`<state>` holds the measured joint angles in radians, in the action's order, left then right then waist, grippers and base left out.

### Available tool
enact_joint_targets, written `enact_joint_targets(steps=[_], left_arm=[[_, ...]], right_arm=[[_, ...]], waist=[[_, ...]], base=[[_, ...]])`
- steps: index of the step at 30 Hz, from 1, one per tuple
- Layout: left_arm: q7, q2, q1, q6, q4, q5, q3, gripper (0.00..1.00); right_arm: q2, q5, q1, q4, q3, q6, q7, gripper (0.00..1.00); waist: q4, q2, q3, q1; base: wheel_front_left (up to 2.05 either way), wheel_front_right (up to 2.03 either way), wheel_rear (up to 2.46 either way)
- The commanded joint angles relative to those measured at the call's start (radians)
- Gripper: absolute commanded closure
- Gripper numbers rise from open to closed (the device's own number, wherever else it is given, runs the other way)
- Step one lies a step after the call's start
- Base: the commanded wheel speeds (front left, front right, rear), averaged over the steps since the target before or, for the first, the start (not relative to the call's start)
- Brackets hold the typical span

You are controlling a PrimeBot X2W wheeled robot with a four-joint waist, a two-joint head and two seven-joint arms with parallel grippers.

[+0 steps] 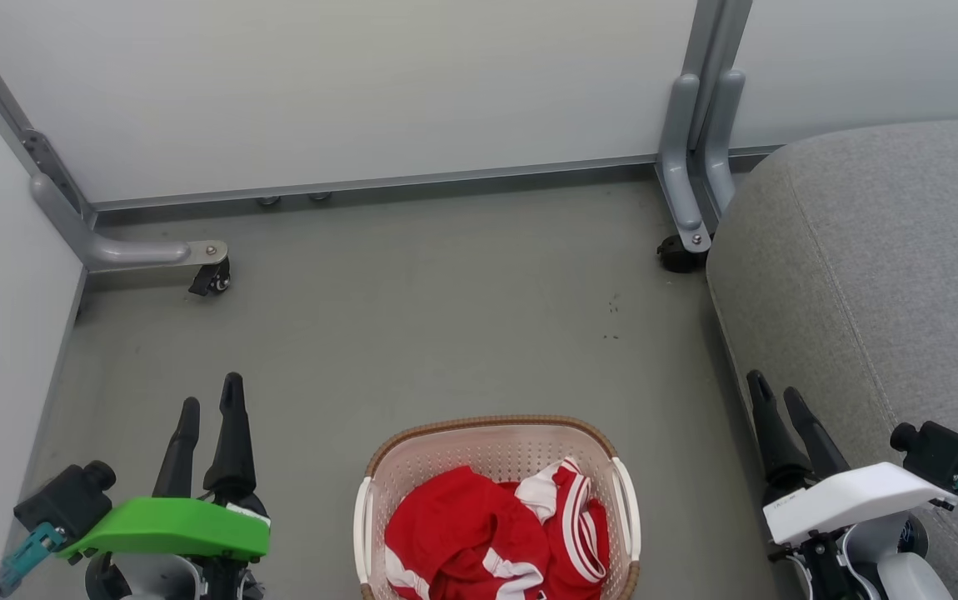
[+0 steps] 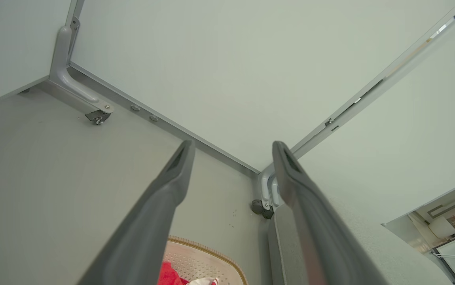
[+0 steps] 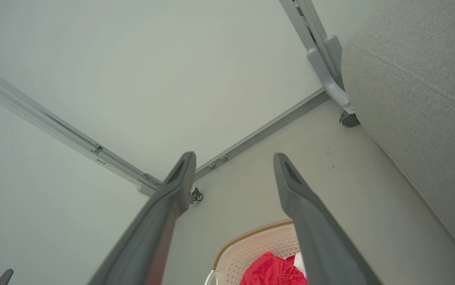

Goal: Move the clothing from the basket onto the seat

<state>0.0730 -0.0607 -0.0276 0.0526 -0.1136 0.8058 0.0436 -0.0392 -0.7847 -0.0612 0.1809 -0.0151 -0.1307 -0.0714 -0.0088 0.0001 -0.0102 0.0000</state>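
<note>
Red clothing (image 1: 487, 542) with white stripe trim is lying crumpled inside the basket (image 1: 491, 427). The basket is sitting on the floor (image 1: 446, 308) at the bottom centre of the head view, its near edge running off the frame.

At the lower left, the left gripper (image 1: 211, 392) is hovering beside the basket and apart from it, its fingers (image 1: 232, 433) standing wide and holding nothing. At the lower right, the right gripper (image 1: 774, 385) is hanging between the basket and the seat (image 1: 887, 275), its fingers likewise spreading wide and gripping nothing.

In both wrist views the two fingers are rising well apart from the bottom edge. A piece of the basket's woven rim and a scrap of red are showing low in the frame between them.

The grey fabric seat is taking up the right side of the head view, from the lower right corner to the upper right, with a stitched seam running down it.

Farther up, a caster (image 1: 212, 279) is standing on the floor at the middle left. A second caster (image 1: 679, 254) is sitting just beside the seat's far corner at the upper right. Pale panels (image 1: 362, 83) are closing off the top and the left edge of the frame.
</note>
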Motion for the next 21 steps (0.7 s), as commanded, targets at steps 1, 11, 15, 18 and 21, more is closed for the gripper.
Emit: enact_joint_targets(steps=[1,11,15,18,21], left_arm=[[0.011,-0.012,0.002,-0.007,0.020,-0.034,0.006,0.00],[0.041,0.000,0.014,-0.006,0.027,-0.132,0.003,0.00],[0.053,0.004,0.018,0.008,0.020,-0.170,-0.003,0.00],[0.061,0.007,0.023,0.013,0.016,-0.202,-0.006,0.00],[0.069,0.008,0.025,0.016,0.015,-0.240,-0.005,0.00]], right_arm=[[-0.007,0.035,-0.003,-0.013,-0.001,0.000,-0.012,0.00],[-0.008,0.159,0.006,-0.024,-0.015,0.000,-0.042,0.00],[-0.009,0.194,0.010,-0.022,-0.021,0.000,-0.054,0.00],[-0.009,0.222,0.011,-0.024,-0.023,0.000,-0.062,0.00],[-0.009,0.254,0.013,-0.026,-0.028,0.000,-0.071,0.00]], waist=[[-0.001,-0.0001,0.000,0.0000],[-0.003,-0.0001,0.001,0.0000],[-0.005,-0.0001,0.002,0.0000],[-0.006,-0.0001,0.003,0.0000],[-0.007,-0.0001,0.003,0.0000]], base=[[0.00,0.00,0.00],[0.00,0.00,0.00],[0.00,0.00,0.00],[0.00,0.00,0.00],[0.00,0.00,0.00]])
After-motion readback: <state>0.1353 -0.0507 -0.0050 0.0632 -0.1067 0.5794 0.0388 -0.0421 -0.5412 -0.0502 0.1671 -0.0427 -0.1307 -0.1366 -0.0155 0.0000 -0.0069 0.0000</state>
